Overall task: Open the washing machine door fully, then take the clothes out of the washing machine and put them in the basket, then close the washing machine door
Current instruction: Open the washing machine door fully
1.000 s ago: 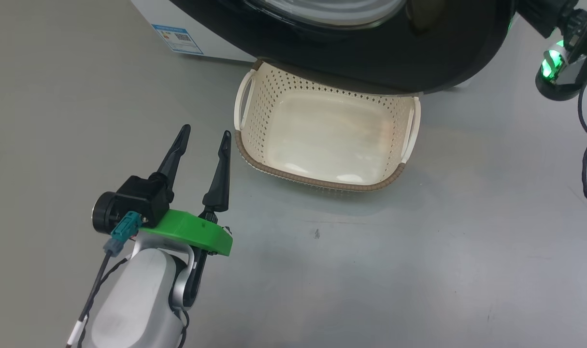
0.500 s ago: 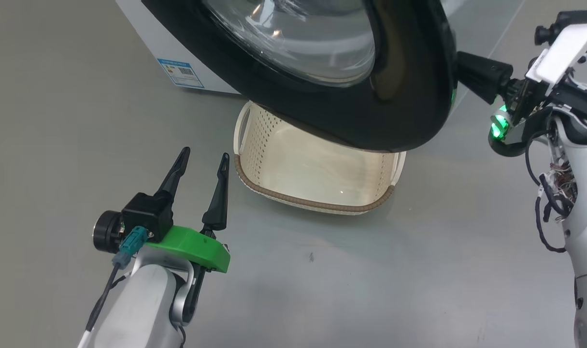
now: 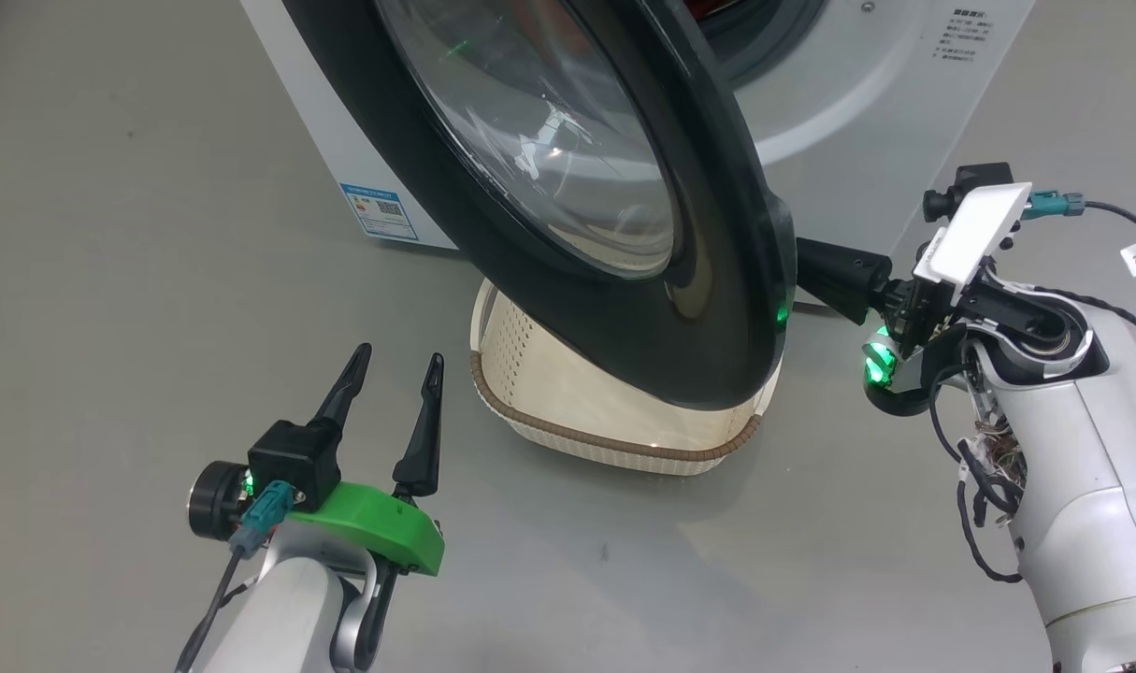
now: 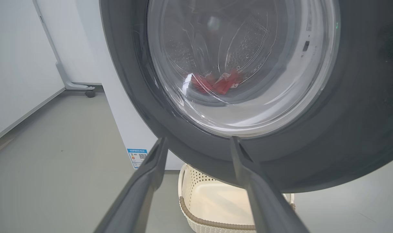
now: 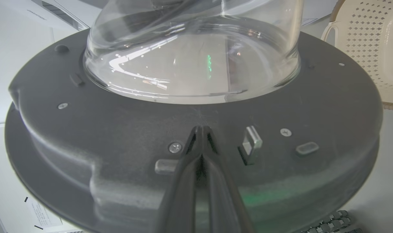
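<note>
The washing machine door [image 3: 717, 280], glossy black with a bulging glass window, stands partly open from the white washing machine [image 3: 867, 121]. My right gripper [image 3: 806, 254] is shut, and its tips [image 5: 201, 128] touch the door's inner face [image 5: 118, 136] just left of the metal latch [image 5: 252, 142]. My left gripper [image 3: 398, 353] hangs open and empty over the floor, left of the basket [image 3: 624, 439]. The cream basket sits on the floor under the door's lower edge. In the left wrist view the red clothes [image 4: 215, 84] show through the glass, lying in the drum.
Grey floor [image 3: 156, 234] spreads to the left and in front of the machine. A blue label sticker [image 3: 379, 210] marks the machine's lower left corner. In the left wrist view a wheeled stand foot [image 4: 86, 90] sits by the white wall behind.
The head camera has lifted, so the whole view shifted. The door has swung further open, with my shut right gripper following against its inner side. My left gripper has kept its pose.
</note>
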